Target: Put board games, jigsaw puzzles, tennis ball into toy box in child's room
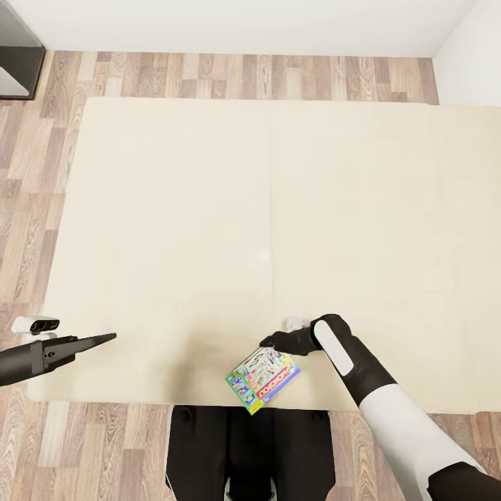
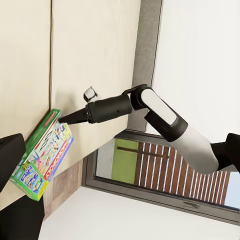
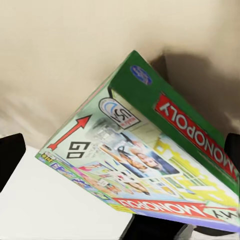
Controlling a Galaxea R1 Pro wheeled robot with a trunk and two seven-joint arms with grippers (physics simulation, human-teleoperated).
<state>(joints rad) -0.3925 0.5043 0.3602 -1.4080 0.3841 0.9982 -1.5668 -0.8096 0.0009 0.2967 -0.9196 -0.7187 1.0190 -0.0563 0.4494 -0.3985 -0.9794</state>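
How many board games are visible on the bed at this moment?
1. The Monopoly board game lies at the near edge of the bed, just below the right gripper. No other game shows on the mattress in view.

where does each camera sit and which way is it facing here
Head view: high on the robot, looking down over the beige mattress bed; both arms show, right hand by the colourful Monopoly game box.
Left wrist view: faces across at the right arm and the box.
Right wrist view: close above the box.
All share the box.
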